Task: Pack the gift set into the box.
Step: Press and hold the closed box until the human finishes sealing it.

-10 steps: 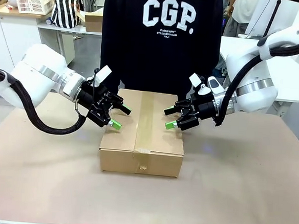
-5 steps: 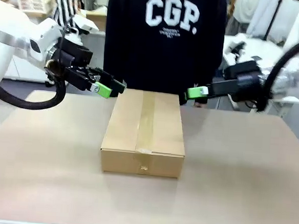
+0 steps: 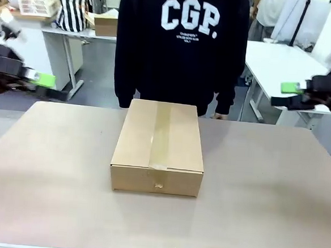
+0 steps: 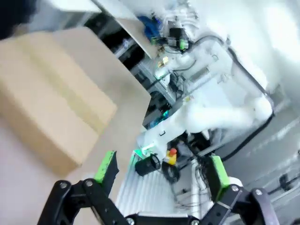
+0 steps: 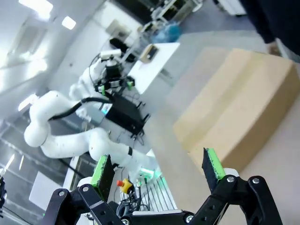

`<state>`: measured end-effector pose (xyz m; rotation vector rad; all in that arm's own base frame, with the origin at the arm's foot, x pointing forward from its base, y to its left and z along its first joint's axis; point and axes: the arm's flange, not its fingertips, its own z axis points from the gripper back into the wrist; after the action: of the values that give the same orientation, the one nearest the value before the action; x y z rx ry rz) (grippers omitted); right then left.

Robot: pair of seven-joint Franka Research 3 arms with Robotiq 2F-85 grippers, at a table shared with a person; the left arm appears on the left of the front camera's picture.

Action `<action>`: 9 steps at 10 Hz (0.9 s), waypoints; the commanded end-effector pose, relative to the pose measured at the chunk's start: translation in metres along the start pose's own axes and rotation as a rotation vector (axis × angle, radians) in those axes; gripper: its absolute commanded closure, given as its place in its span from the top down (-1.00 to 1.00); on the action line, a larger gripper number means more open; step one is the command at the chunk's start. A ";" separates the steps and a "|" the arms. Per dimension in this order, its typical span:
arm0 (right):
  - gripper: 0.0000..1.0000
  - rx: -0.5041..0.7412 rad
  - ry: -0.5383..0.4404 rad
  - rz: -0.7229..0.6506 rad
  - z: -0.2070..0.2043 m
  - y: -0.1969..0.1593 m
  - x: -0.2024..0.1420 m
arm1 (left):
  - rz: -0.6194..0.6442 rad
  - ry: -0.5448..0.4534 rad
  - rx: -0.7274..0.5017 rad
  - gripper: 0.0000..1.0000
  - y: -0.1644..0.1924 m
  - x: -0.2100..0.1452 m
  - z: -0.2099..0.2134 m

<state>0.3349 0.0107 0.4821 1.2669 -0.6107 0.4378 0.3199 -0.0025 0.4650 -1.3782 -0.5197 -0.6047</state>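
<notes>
At mid-desk (image 3: 273, 211) the large brown corrugated cardboard box (image 3: 159, 146) sat closed and taped. We saw both end effectors, left (image 4: 161, 171) and right (image 5: 157, 168), spread and empty, well apart from it. Contents hidden; any omitted piece would go unnoticed.

White tables (image 3: 272, 57) behind; white basket (image 3: 35, 1), striped bag (image 3: 71, 9) far left.
</notes>
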 end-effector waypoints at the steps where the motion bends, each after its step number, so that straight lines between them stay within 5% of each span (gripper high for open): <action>1: 1.00 0.019 -0.019 -0.052 0.007 -0.018 -0.026 | 0.400 -0.164 -0.103 1.00 0.035 -0.026 0.076; 2: 1.00 0.026 -0.039 -0.079 0.016 -0.031 -0.029 | 0.385 -0.208 -0.136 1.00 0.041 -0.035 0.093; 3: 1.00 -0.052 -0.090 -0.072 0.023 -0.041 -0.031 | 0.164 -0.057 -0.011 1.00 0.014 -0.024 0.048; 4: 1.00 -0.015 -0.033 -0.069 0.019 -0.028 -0.009 | 0.164 -0.057 -0.011 1.00 0.014 -0.024 0.048; 9: 1.00 -0.015 -0.033 -0.069 0.019 -0.028 -0.009 | 0.164 -0.057 -0.011 1.00 0.014 -0.024 0.048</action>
<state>0.3433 -0.0170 0.4574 1.2713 -0.6050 0.3550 0.3172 0.0506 0.4506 -1.4280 -0.4201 -0.4473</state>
